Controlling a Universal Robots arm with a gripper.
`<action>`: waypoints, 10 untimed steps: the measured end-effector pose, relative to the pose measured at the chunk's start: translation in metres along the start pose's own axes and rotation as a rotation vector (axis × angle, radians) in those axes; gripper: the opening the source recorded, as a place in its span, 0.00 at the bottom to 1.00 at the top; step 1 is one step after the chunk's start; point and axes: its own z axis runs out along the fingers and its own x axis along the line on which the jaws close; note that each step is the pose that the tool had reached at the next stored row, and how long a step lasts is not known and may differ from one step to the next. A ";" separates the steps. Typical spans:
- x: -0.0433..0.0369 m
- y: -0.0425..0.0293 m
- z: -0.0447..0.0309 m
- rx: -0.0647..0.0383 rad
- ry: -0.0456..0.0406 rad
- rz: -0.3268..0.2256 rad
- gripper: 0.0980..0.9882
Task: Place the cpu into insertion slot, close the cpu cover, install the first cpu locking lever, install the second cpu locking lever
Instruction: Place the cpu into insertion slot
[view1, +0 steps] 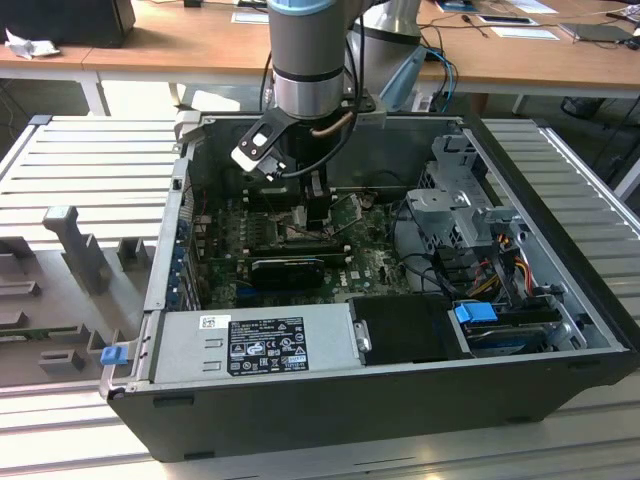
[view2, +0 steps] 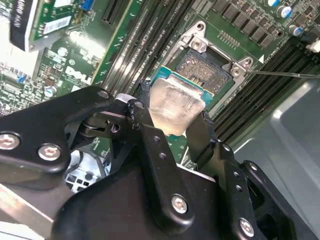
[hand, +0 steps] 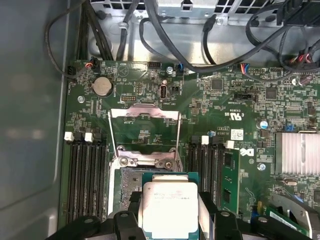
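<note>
**Over slot (view2: 202, 67): cpu (hand: 170, 202) in gripper (hand: 170, 221)**

The gripper clamps the cpu by two opposite edges, hiding much of the slot's pin field. Seated or not, cannot tell. Just past the slot the cover (hand: 145, 114) stands swung open. Memory slots (hand: 85, 170) flank the slot on both sides. Cables (hand: 165, 30) hang farther beyond.

The cpu (hand: 167, 205) has a smooth, pale metal top with a dull sheen; the claw (view2: 172, 112) is matt black, studded with bright steel screws (view2: 179, 202); the cpu cover (hand: 145, 114) is bare silvery metal; the motherboard (hand: 240, 100) is glossy green; the ribbed desk (view1: 90, 160) looks like brushed metal.
</note>
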 end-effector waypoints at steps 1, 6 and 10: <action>0.0007 0.0000 0.0007 0.000 -0.0001 0.002 0.48; 0.0037 -0.0034 0.0063 0.000 -0.0007 0.011 0.48; 0.0069 -0.0044 0.0108 0.000 0.0007 0.011 0.48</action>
